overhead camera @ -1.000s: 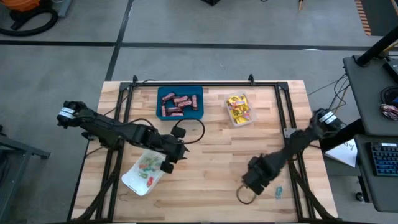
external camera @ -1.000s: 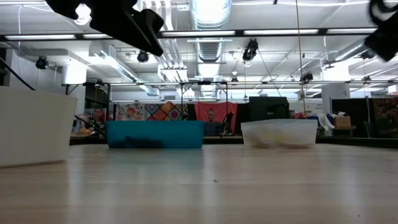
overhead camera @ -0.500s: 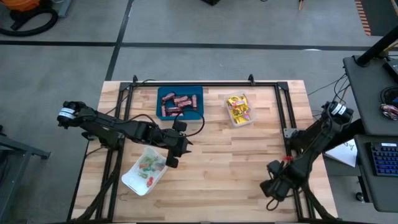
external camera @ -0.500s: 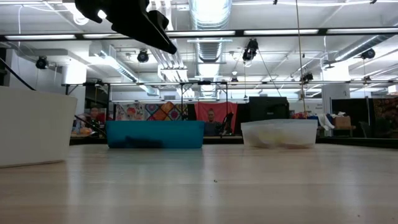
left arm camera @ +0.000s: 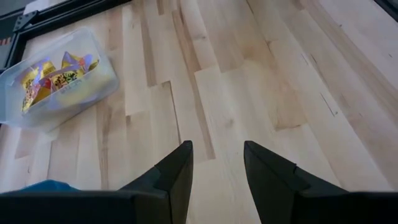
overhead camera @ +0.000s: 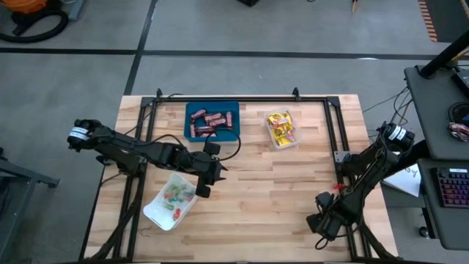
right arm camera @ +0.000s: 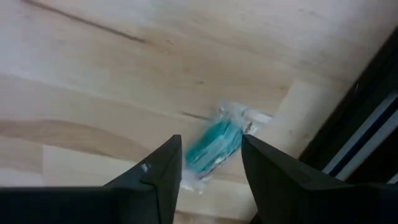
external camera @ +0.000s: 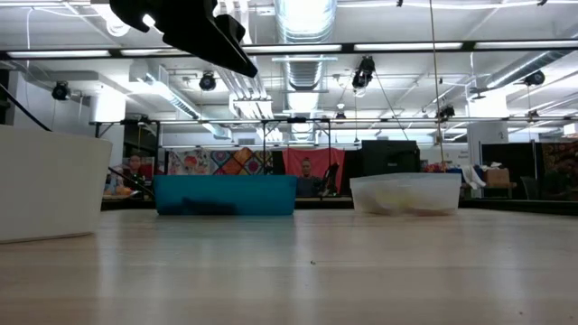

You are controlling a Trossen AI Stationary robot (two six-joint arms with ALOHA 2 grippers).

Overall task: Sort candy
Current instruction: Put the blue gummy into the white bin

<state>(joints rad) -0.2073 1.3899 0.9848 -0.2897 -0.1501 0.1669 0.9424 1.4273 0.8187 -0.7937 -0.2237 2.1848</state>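
Down at the table's near-right corner, the right gripper (right arm camera: 210, 163) hangs just above a teal-wrapped sweet (right arm camera: 211, 147), fingers parted to either side of it, nothing held. Over on the left, the left gripper (left arm camera: 217, 163) waits beside the white tray (overhead camera: 157, 213) of pastel sweets (overhead camera: 174, 195), its fingers apart and empty over bare wood. Far side of the wooden table (overhead camera: 249, 183): the blue tray (overhead camera: 233, 122) carries the brown-red mini bars (overhead camera: 209, 123), and right of it the clear tray (overhead camera: 273, 142) has the yellow packets (overhead camera: 282, 126).
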